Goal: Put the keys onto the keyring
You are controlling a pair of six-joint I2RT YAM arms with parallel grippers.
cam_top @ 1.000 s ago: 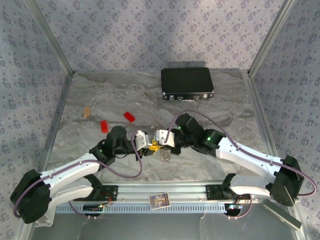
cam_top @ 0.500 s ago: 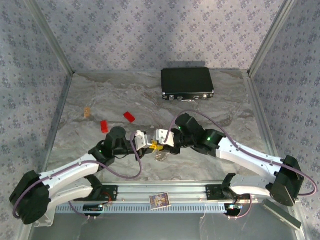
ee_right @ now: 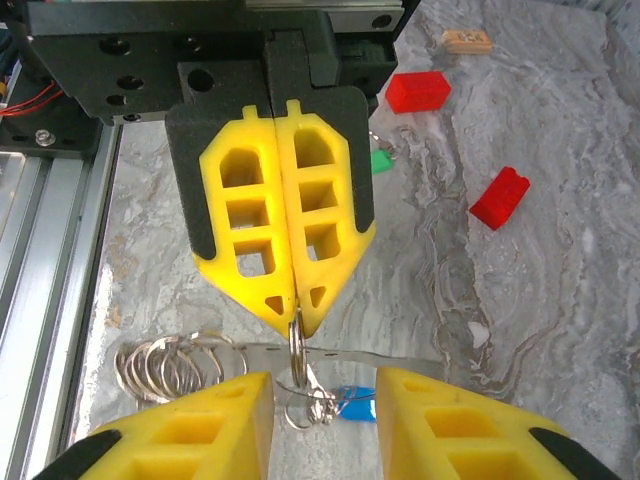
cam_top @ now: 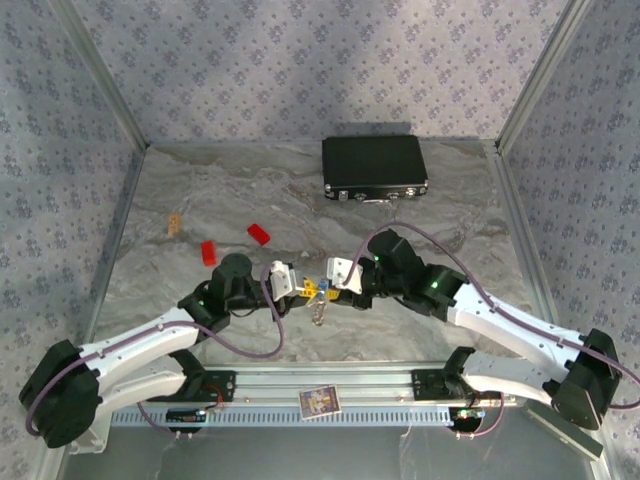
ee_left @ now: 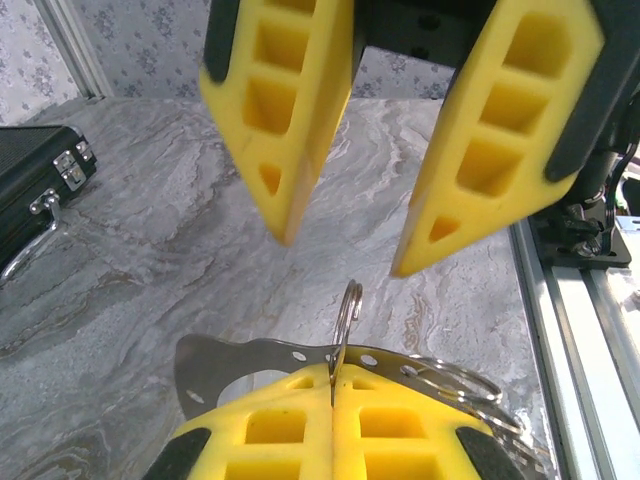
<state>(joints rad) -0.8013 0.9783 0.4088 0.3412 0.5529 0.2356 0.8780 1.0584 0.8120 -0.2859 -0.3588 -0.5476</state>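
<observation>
My left gripper (cam_top: 303,290) (ee_left: 333,375) (ee_right: 297,312) is shut on a small silvery ring of the keyring (ee_left: 347,310) (ee_right: 297,345), held edge-on between its yellow fingertips. A flat metal strip with holes and a bunch of loose rings (ee_right: 165,365) hang with it above the table. The blue key (ee_right: 357,405) (cam_top: 322,285) dangles just under the ring on thin wire. My right gripper (cam_top: 336,284) (ee_right: 322,385) (ee_left: 345,255) faces the left one, open, its fingers on either side of the ring and blue key without touching them. The green key (ee_right: 381,160) lies on the table behind the left gripper.
Two red blocks (cam_top: 259,234) (cam_top: 208,252) and a small wooden piece (cam_top: 174,223) lie to the left. A black case (cam_top: 374,167) sits at the back. The metal rail (cam_top: 330,385) runs along the near edge, and walls enclose the marbled table.
My right gripper has opened and drawn back to the right, away from the ring. The left gripper has closed fully on the ring and kept its place.
</observation>
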